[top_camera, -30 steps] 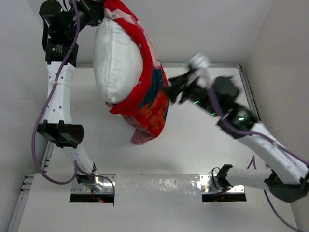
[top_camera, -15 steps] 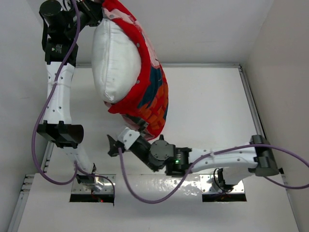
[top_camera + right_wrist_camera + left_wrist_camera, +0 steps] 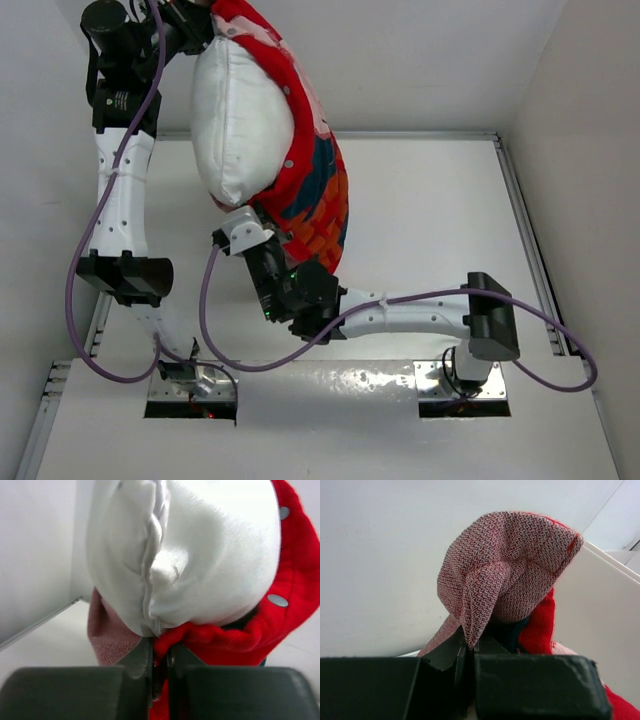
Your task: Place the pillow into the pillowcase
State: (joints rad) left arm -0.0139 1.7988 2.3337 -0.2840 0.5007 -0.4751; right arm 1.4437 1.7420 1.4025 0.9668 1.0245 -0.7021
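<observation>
Pillow and pillowcase, suspended; compared with a second ago, the right arm, then stretched out well to the right of the pillow, has swung round beneath it, and the right gripper now sits at the pillow's lower corner; the left arm, the pillow and the pillowcase hang where they did. Counted: one pillow, one pillowcase, two arms, two grippers, one table; two grey studs show on the red rim beside the pillow in the right wrist view. The pillow, white and plump, hangs upright, clear of the table, its left face bare and its right side and lower end wrapped by the red cover. The left gripper is above the pillow's upper end, its jaws pressed together on a fold of the pillowcase that shows the faded pink inside. The right gripper lies directly under the pillow's seamed lower corner, touching it; its jaws stand almost together, pinching the red rim of the pillowcase where it meets the pillow. The cover's loose lower part hangs below and right of the pillow.
</observation>
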